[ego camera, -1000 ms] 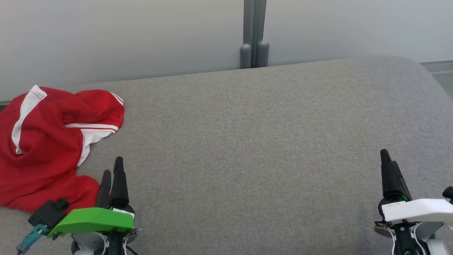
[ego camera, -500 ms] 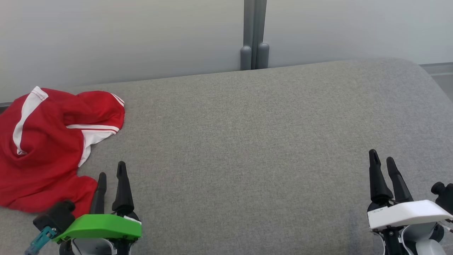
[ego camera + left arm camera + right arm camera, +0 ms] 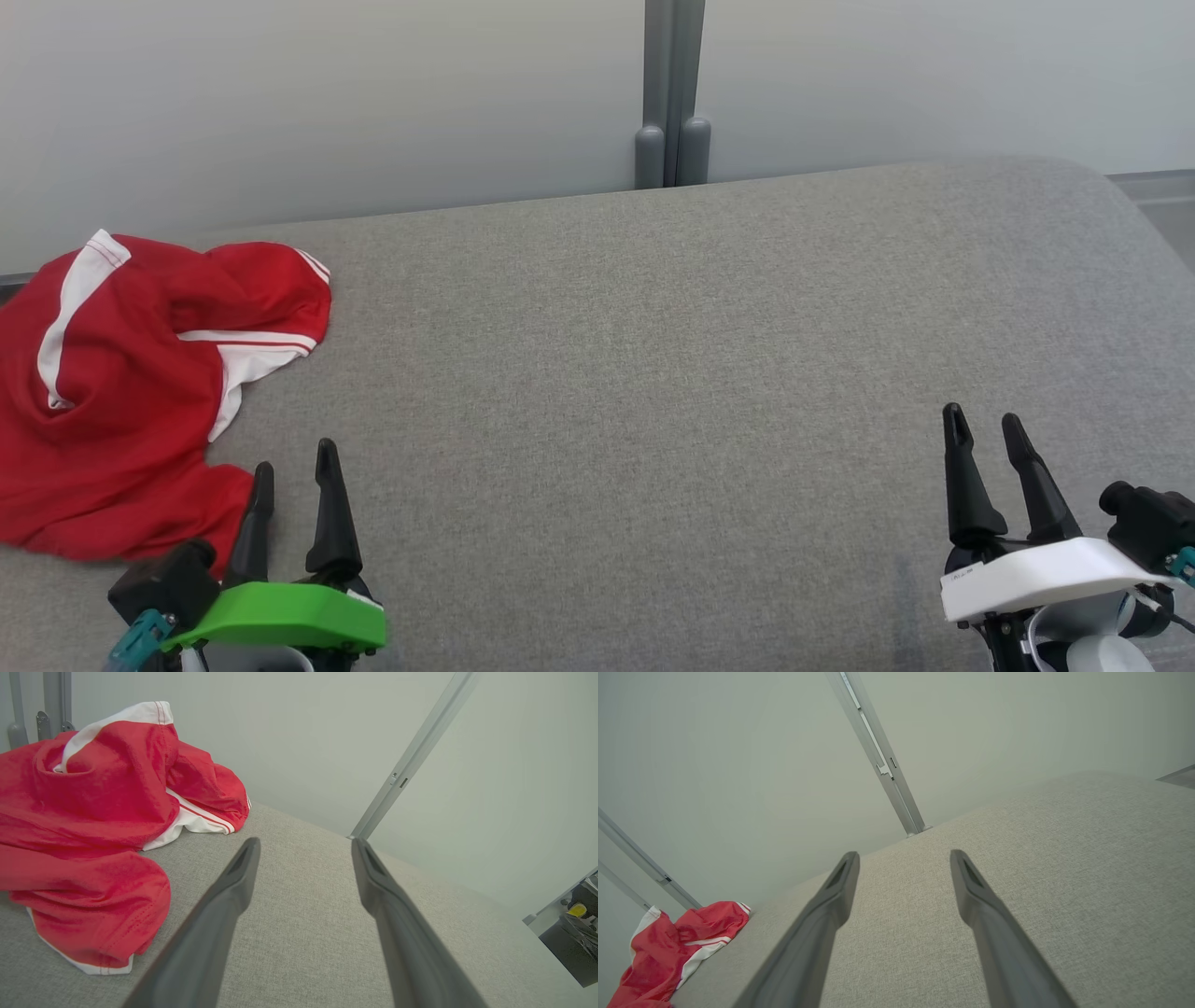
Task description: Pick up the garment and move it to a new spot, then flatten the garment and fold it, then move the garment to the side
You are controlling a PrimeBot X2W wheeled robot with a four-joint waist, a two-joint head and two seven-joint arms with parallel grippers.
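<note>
Drawn back toward the near edge over the last second, left gripper [image 3: 294, 457] and right gripper [image 3: 982, 416], the right one shifted leftward too; no real change in the cloth. At far left, red garment [image 3: 121, 392] with white trim, crumpled in a heap on the grey cushion [image 3: 607, 373], hard by its left end and close under the pale wall [image 3: 327, 93]. Just right of the heap's near lobe, left gripper with fingers spread wide, nothing between them, tips beside the cloth and seemingly not touching it. Then a broad stretch of open upholstery. At far right, right gripper likewise spread and holding nothing, well apart from the garment. Judged from this, no step done so far: not lifted, not moved, not flattened, not folded. All of it ahead, starting with a grasp, most likely by the nearer left gripper, then a carry toward the middle, spreading, folding, setting aside.
</note>
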